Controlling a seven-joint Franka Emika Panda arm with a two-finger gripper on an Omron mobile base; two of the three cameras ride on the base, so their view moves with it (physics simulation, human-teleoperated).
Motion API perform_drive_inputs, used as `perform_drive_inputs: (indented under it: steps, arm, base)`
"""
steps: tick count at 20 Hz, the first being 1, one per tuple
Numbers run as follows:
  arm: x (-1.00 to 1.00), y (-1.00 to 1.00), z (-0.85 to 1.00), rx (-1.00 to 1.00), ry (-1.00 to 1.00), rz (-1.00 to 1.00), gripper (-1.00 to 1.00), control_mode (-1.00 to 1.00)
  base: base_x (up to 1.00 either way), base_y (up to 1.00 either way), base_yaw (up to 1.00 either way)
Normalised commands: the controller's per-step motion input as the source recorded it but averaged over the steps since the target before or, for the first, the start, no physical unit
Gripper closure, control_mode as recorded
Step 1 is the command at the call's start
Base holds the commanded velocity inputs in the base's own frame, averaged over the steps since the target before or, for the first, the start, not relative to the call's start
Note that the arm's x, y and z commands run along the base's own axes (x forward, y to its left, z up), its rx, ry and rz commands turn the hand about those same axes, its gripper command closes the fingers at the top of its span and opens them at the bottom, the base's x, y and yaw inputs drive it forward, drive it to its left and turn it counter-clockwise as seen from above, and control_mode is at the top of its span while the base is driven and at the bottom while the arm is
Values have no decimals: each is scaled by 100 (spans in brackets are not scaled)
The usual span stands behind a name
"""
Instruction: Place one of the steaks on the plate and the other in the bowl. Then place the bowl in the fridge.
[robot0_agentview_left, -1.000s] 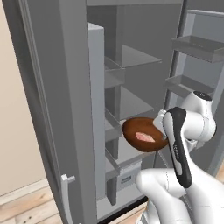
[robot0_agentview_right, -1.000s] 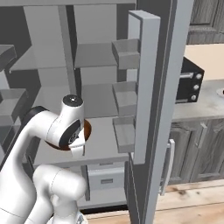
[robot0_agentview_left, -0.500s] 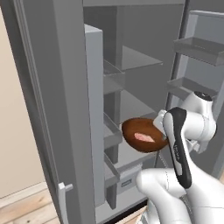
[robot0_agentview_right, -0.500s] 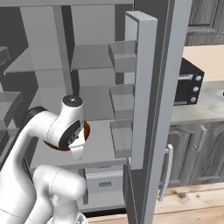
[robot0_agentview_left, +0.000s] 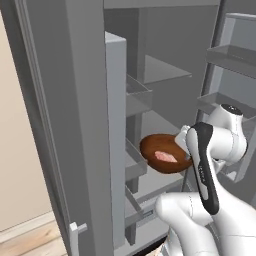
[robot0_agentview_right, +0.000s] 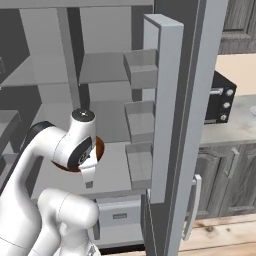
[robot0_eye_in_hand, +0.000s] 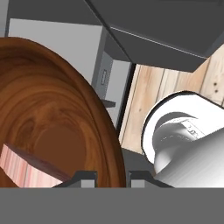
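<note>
My gripper is shut on the rim of the reddish-brown bowl, one fingertip inside the rim and one outside. A flat pale pink steak lies in the bowl, which hangs level in front of the open fridge at the height of its lower shelves. In the right base view my arm covers most of the bowl, leaving slivers of its rim. The steak also shows in the hand view. The plate's edge just shows on the counter at the far right; the other steak is out of view.
Both fridge doors stand open: the left door with its racks close to the bowl, the right door with racks on the other side. A drawer sits below the shelves. A dark oven stands on the counter at right.
The whole picture has shifted slightly, so the base has moved relative to the fridge. The arm keeps the same pose, still holding the bowl with the steak in it.
</note>
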Motion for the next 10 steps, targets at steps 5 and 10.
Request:
perform_drive_inputs:
  steps: [5, 10]
  arm:
    - [0, 0, 0, 0, 0, 0, 100, 100]
    - [0, 0, 0, 0, 0, 0, 100, 100]
  base:
    - [35, -1, 0]
    - [27, -10, 4]
